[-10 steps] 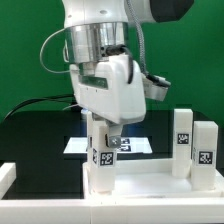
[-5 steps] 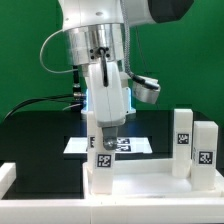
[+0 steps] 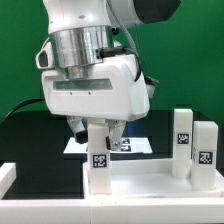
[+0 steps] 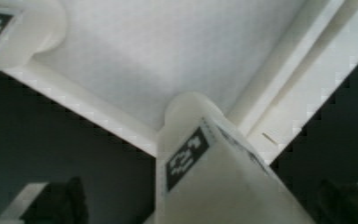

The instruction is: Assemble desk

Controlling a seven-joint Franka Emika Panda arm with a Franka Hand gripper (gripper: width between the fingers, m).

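Desk leg (image 4: 208, 150) fills the wrist view between wide-open, empty jaws.

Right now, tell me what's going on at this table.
A robot arm is putting together a white desk. Its pincer hangs just above a leg standing upright at the panel's corner on the exterior view's left, jaws spread on either side of the leg's top. Two more legs stand at the exterior view's right. The marker board lies behind.
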